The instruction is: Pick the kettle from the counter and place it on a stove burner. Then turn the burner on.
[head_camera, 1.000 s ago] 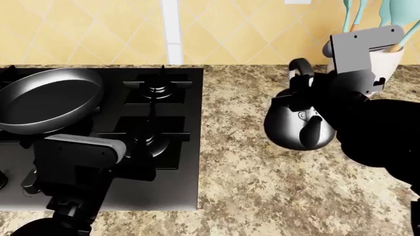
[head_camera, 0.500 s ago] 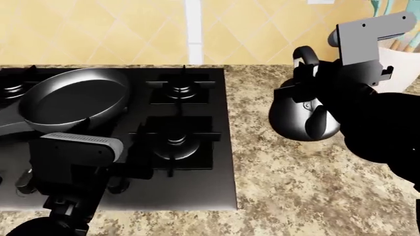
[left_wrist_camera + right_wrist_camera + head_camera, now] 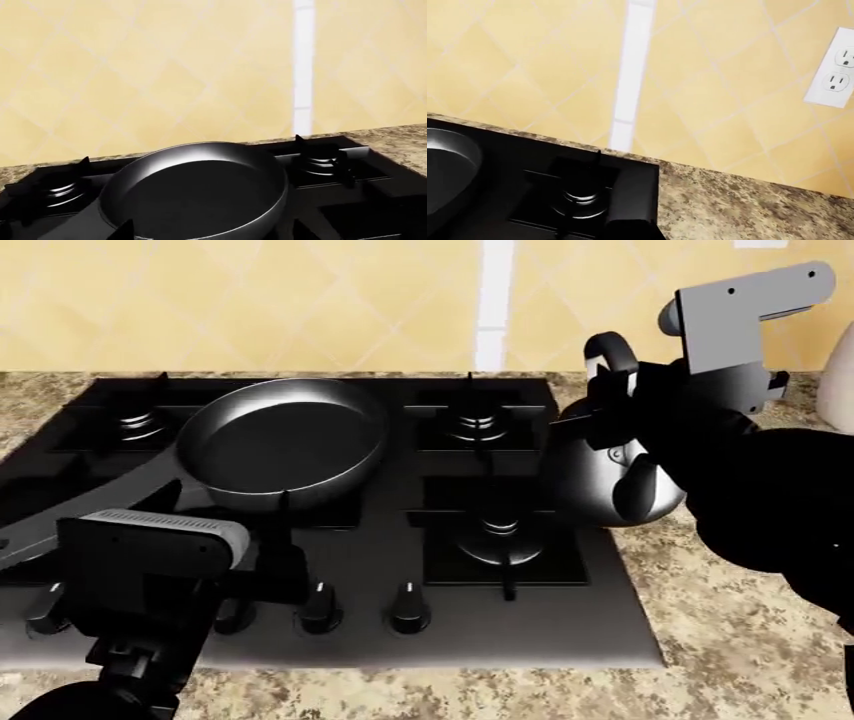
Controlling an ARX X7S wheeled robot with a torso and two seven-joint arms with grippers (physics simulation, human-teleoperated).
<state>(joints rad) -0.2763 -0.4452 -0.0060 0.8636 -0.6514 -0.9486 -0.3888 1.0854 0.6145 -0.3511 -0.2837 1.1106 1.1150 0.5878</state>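
Observation:
The dark steel kettle [image 3: 607, 475] hangs in the air with my right gripper [image 3: 618, 390] shut on its arched black handle. It is over the right edge of the black hob [image 3: 334, 650], just right of the two right-hand stove burners, front [image 3: 501, 540] and back [image 3: 477, 423]. The back one shows as a burner [image 3: 582, 192] in the right wrist view. My left gripper [image 3: 267, 585] is open and empty, low over the hob's front left. In the left wrist view it faces the frying pan [image 3: 200, 195].
The frying pan [image 3: 283, 445] sits mid-hob, its handle running to the front left. Another burner [image 3: 134, 423] is at the back left. Knobs [image 3: 407, 610] line the hob's front edge. Speckled granite counter [image 3: 747, 640] surrounds the hob. A wall outlet [image 3: 834, 70] is on the yellow tiles.
The view has swung left, so the hob now fills the middle. The kettle, still held by my right gripper, has gone from over the counter to the hob's right edge.

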